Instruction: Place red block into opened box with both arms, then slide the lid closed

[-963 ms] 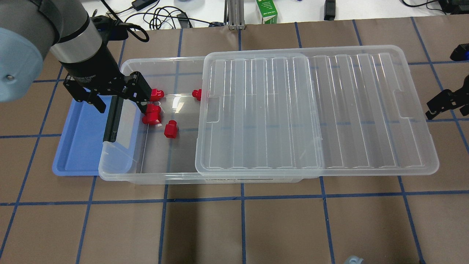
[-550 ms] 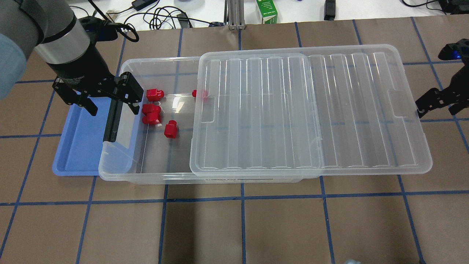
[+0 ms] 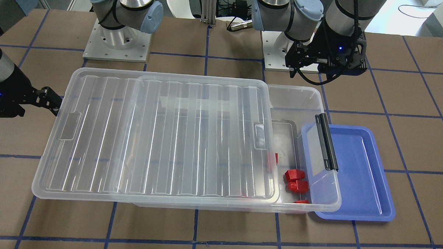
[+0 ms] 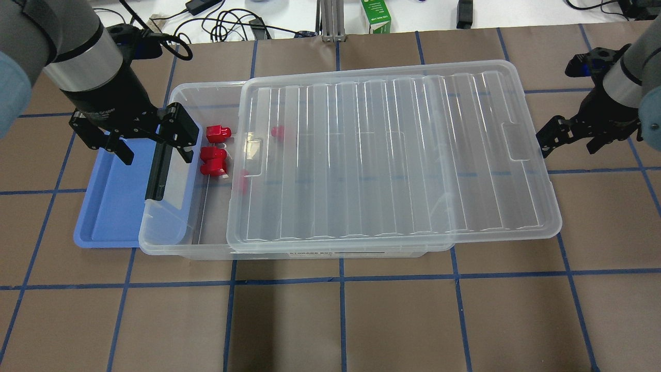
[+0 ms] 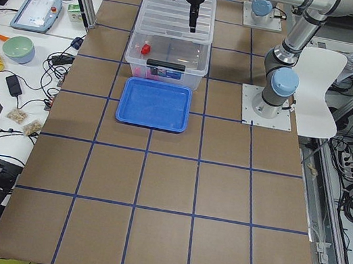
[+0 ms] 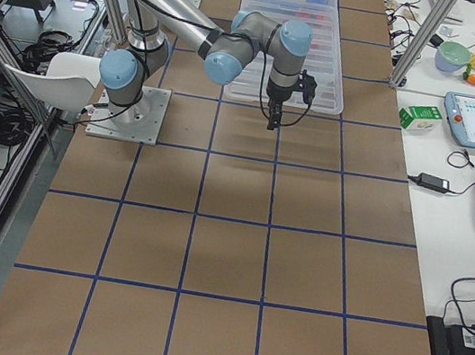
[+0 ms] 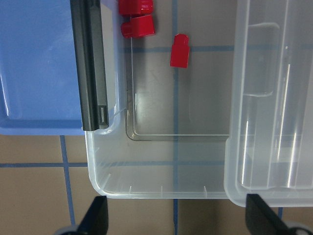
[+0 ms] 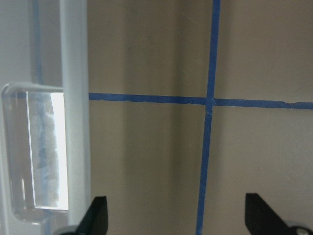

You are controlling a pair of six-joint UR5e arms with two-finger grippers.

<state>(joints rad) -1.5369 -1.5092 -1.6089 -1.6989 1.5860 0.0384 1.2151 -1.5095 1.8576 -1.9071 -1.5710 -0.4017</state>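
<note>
The clear box point(image 4: 175, 243) lies lengthwise on the table, and the ridged lid point(image 4: 392, 155) covers all but its left end. Three red blocks point(image 4: 217, 133) point(image 4: 213, 161) lie uncovered on the box floor. Two more point(image 4: 278, 132) point(image 4: 242, 181) show dimly through the lid. My left gripper point(image 4: 152, 144) hangs open and empty over the box's left end, above the black latch bar point(image 4: 159, 168). My right gripper point(image 4: 570, 140) is open beside the lid's right short edge point(image 8: 73, 98), one fingertip point(image 3: 54, 103) close against that edge.
A shallow blue tray point(image 4: 108, 206) lies partly under the box's left end. A green carton point(image 4: 376, 15) and cables sit past the table's far edge. Brown table with blue tape lines point(image 4: 341, 320) stretches in front of the box.
The lid has slid left over the box and now covers two blocks. My right gripper moved left with it. My left gripper drew back left from the blocks, still open.
</note>
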